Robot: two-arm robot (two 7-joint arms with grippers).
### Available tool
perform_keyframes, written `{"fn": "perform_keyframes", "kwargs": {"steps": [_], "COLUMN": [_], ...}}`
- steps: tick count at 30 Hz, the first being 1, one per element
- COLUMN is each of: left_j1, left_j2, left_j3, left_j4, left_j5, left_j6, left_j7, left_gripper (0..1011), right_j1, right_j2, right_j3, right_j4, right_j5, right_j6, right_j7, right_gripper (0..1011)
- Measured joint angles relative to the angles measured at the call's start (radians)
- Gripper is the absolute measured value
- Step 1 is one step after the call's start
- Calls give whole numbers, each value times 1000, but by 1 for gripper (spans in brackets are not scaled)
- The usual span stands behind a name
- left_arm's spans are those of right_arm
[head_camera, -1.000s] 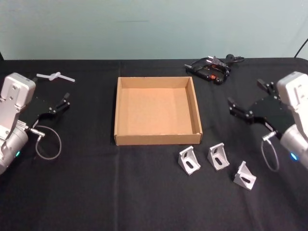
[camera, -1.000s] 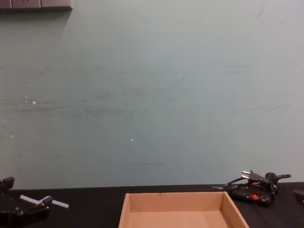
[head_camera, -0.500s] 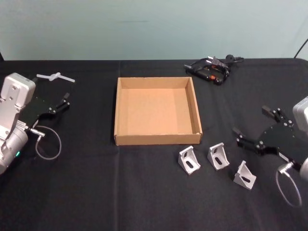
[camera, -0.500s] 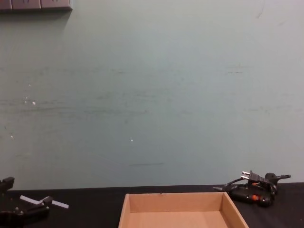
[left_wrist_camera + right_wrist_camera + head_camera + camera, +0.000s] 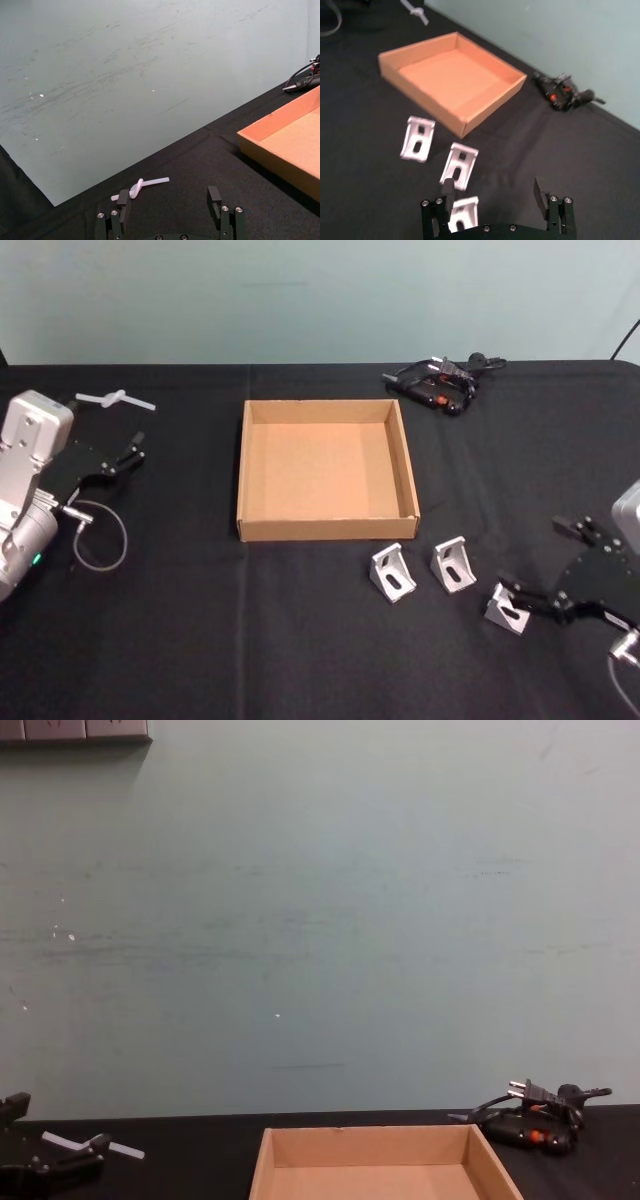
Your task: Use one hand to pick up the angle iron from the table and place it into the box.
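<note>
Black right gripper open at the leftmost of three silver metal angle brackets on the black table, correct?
Not leftmost: head view shows the black right gripper open at the rightmost silver metal angle bracket of three on the black table.

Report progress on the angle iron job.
Done: nothing; the box is empty, three angle irons lie on the table. In hand: the open right end effector is at the rightmost angle iron. Remaining: grip, lift, place. The left end effector sits open, far left.

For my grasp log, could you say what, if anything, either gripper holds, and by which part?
Nothing is held: the right gripper hangs open by the rightmost angle iron; the left gripper is parked open at left.
</note>
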Motion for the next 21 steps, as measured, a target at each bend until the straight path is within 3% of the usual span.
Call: {"fn": "perform_keyframes", "kwargs": {"steps": [7,21], "left_j1": [0,0], "left_j2": [0,0], "left_j3": [0,0], "left_j4": [0,0], "left_j5": [0,0], "left_j6": [0,0], "left_j7": [0,0], "left_gripper": [1005,1005], "right_j1": [-54,-76], "right_j2": [40,8], "right_j3": [38,49], "right_j4": [-29,-34], "right_j5": [9,24], "right_j6": [45,86], "right_j7": [44,84], "right_gripper": [1000,1000]}}
